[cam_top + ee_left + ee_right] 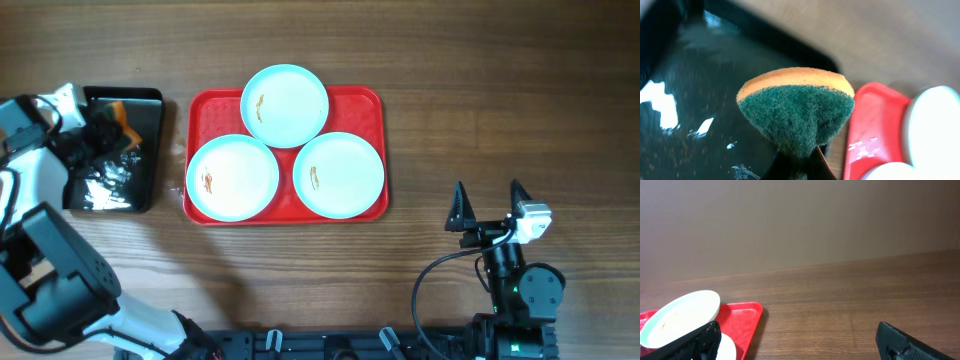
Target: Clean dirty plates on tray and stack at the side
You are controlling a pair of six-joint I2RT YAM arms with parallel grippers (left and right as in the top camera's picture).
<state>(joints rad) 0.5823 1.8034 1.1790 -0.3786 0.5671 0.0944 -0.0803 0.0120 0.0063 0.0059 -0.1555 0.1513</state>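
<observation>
Three dirty plates lie on the red tray (372,102): one at the back (285,105), one front left (232,178), one front right (340,175). Each has a small brown-orange smear. My left gripper (108,130) is over the black tray (148,150) and is shut on an orange-and-green sponge (796,107). The red tray (865,132) and two plate edges (935,125) show to its right in the left wrist view. My right gripper (490,205) is open and empty over the bare table, right of the red tray. Its view shows the tray corner (742,317) and the back plate (682,315).
The black tray holds shiny wet patches (657,102). The wooden table (500,110) spreads right of and behind the red tray. The arm bases stand along the front edge (510,300).
</observation>
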